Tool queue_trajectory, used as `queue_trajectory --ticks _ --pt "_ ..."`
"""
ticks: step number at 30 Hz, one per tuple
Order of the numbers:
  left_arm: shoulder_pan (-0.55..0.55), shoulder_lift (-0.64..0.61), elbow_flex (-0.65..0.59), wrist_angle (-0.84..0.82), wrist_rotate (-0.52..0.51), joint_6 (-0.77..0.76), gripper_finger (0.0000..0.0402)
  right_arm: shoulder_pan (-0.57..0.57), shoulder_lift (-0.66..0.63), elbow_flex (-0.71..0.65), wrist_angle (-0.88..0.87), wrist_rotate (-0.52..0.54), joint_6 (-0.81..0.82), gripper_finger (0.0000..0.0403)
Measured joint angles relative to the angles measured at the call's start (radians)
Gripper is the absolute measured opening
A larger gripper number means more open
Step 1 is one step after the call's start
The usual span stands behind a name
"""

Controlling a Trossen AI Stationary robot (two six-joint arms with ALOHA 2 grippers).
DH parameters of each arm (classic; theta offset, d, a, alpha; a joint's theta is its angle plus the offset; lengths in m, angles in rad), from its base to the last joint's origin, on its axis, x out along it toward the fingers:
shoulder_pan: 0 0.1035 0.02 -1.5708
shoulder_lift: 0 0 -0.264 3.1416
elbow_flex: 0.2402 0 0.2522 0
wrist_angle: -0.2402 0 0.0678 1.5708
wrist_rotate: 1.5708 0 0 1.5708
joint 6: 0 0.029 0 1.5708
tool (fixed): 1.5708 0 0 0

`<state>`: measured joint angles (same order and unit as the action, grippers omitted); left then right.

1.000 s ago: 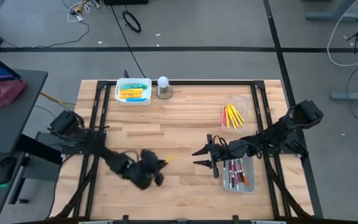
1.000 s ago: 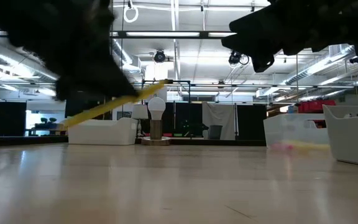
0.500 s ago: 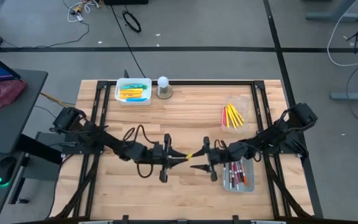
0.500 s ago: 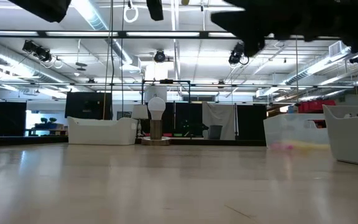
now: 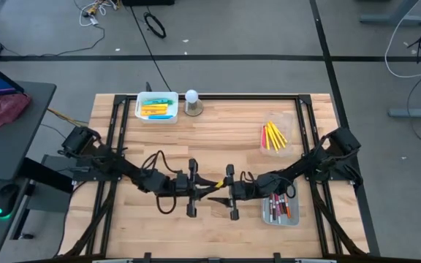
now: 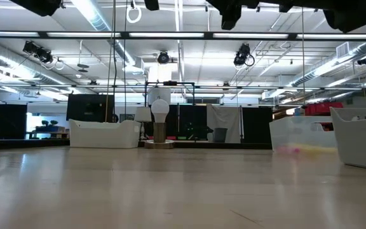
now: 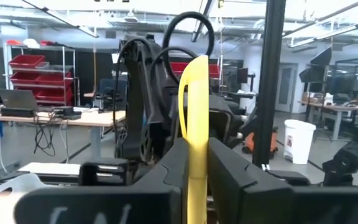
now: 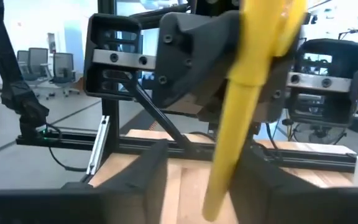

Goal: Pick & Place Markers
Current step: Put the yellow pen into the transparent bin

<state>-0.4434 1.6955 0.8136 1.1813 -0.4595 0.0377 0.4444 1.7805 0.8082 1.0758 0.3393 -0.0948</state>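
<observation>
Two grippers tip to tip over the front middle of the desk, seen from above. Left gripper clenched on one yellow marker, held clear of the wood and pointing at the right gripper. Right gripper spread, its tips reaching the marker's far end. Three lots of other markers well apart from the pair: yellow, orange, green and blue in a white tub at the back left corner; yellow plus one red in a clear tray on the right; red and pale ones in a second tub by the right arm. Exact numbers too small to count. One white bulb on a round base beside the white tub.

From desk height: bare pale wood, only dark bits of the arms along the top edge, no marker in sight but those blurred in the clear tray. A large hall beyond, with ceiling strip lights and dark screens.

Past the left wrist: marker upright, pinched tight between both fingers, the other arm just behind it.

Past the right wrist: marker slanting down between the two fingers, a gap on each side, nothing gripped.
</observation>
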Motion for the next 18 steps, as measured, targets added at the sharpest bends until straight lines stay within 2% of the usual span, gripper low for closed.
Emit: queue_trajectory --ticks 7,9,12,15,18 --pt "-0.014 0.000 0.000 -0.013 -0.030 0.006 0.0054 0.024 -0.001 0.001 -0.016 0.093 0.012 0.0026" --pt "-0.013 0.000 0.000 -0.017 -0.029 0.018 0.0060 0.036 -0.002 0.001 -0.025 0.126 0.011 0.0019" --pt "-0.012 0.000 0.000 -0.040 -0.039 0.033 0.0086 0.056 -0.024 0.001 -0.095 0.228 0.054 0.0031" --pt "-0.012 0.000 0.000 -0.071 -0.050 0.032 0.0127 0.073 -0.095 0.001 -0.289 0.318 0.142 0.0030" --pt "-0.012 0.000 0.000 -0.141 -0.068 -0.001 0.0172 0.086 -0.199 0.001 -0.560 0.402 0.276 0.0020"
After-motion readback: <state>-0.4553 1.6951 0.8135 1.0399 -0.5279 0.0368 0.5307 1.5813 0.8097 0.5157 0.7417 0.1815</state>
